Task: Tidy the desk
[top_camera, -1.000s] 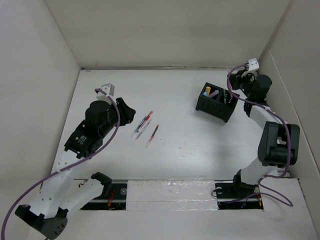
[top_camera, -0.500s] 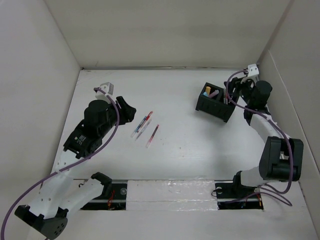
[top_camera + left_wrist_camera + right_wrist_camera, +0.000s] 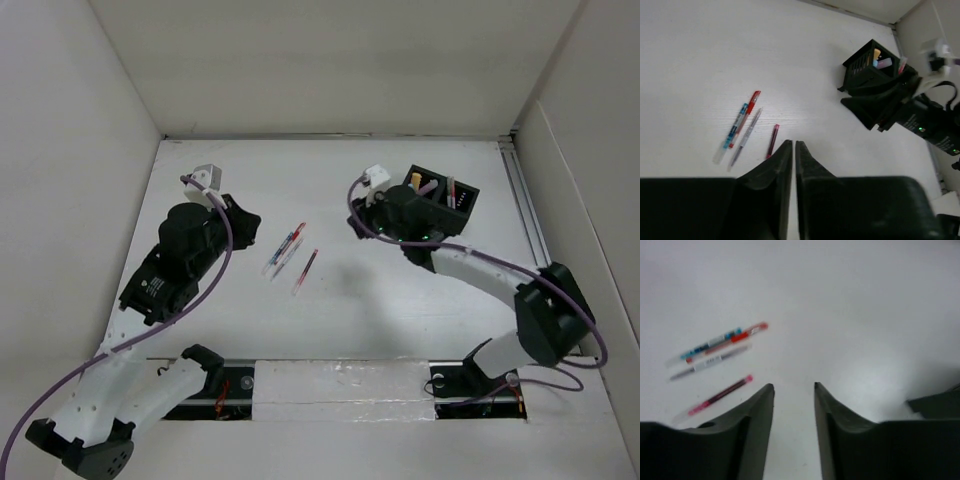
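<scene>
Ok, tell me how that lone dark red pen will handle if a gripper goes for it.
The dark red pen looks thin and round, so it will probably roll if nudged sideways. It lies flat on the desk, so a pinch would likely scrape the surface.

White-and-black arms — looping purple cables, tiny green lights.

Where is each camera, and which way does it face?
Top external: above, behind the bases, looking down at the desk; left arm and right arm show.
Left wrist: on its arm, facing past the pens toward the black box; shut jaws and the right arm show.
Right wrist: on its arm, facing the pens; parted jaws show.
Shared: all three see the pens.
</scene>
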